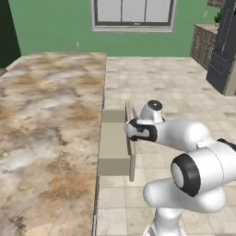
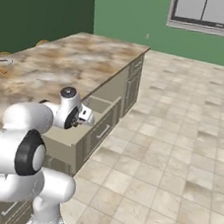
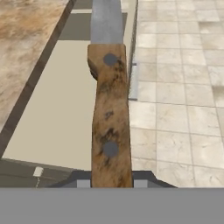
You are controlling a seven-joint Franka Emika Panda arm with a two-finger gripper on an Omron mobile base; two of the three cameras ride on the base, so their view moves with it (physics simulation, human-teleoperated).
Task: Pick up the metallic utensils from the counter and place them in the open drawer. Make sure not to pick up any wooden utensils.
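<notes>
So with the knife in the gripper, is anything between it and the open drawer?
Nothing visible is. In the hand view the knife, held in the gripper, hangs over the drawer, near its front panel, and the drawer's floor below looks bare. The base views also show the gripper above the drawer.

A: Was the knife point(image 3: 108, 118) fully seen?
B: No. Its blade tip ran off the hand view's top edge, and its handle hid part of the open drawer.
</notes>
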